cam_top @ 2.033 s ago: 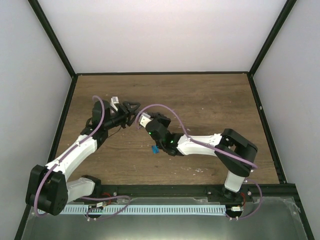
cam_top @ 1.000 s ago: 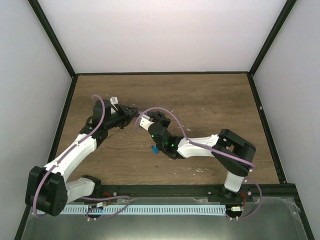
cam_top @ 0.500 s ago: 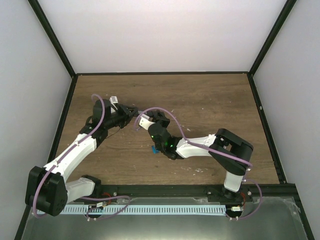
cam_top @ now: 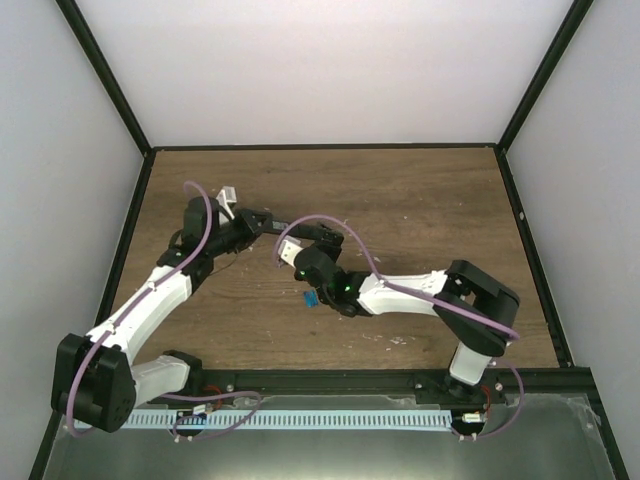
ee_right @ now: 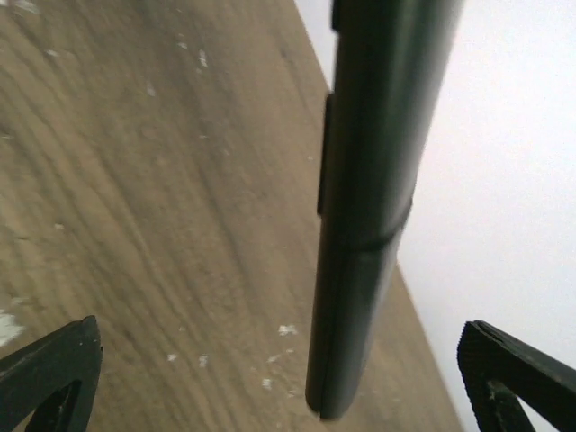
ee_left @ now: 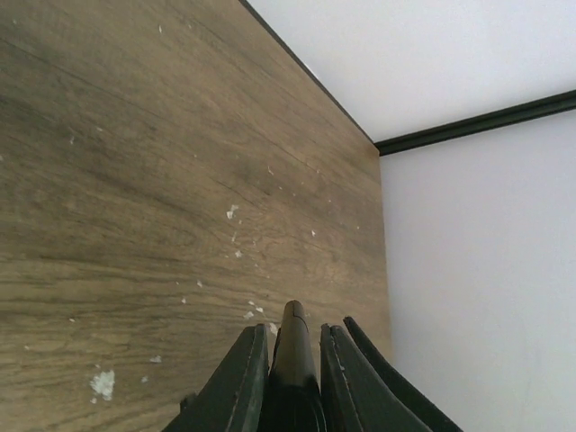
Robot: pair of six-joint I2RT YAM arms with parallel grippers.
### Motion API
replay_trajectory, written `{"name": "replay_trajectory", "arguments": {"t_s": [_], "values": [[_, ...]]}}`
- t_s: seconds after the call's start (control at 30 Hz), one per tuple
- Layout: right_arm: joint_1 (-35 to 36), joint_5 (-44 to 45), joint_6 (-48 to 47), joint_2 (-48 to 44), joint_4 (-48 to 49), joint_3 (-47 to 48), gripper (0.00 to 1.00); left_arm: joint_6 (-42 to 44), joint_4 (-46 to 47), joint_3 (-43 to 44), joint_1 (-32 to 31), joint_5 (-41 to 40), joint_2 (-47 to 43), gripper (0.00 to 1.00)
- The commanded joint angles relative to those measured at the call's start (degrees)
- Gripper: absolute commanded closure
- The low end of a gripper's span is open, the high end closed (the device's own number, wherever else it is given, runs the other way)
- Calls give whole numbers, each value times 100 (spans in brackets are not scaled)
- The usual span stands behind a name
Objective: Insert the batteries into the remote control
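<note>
The remote control (ee_left: 293, 353) is a slim black bar clamped between the fingers of my left gripper (ee_left: 292, 329), which is shut on it above the table. From above, the remote control (cam_top: 283, 224) runs rightward out of the left gripper (cam_top: 261, 219) toward the right gripper (cam_top: 312, 236). In the right wrist view the remote control (ee_right: 369, 207) hangs free between the widely spread jaws of the right gripper (ee_right: 277, 328), touching neither one. Two small blue batteries lie on the table beside the right arm. The battery bay is not visible.
The wooden table (cam_top: 420, 200) carries small white specks (ee_left: 103, 383). A black frame (cam_top: 325, 147) and white walls close it in at the back and sides. Purple cables (cam_top: 345, 235) loop over both arms.
My right gripper has sprung open and let go of the remote. My left gripper has closed on the remote and now holds it alone.
</note>
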Motion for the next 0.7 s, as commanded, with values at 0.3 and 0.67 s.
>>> {"name": "replay_trajectory", "arguments": {"t_s": [0.3,0.67], "values": [[-855,-3697,1364,-1857,-1647,-461,0,2198,-138,322,700,2192,435,91],[-1201,-5222,907,-2419,-1875,-916,3,2863,-496,439,699,3319,628,92]]}}
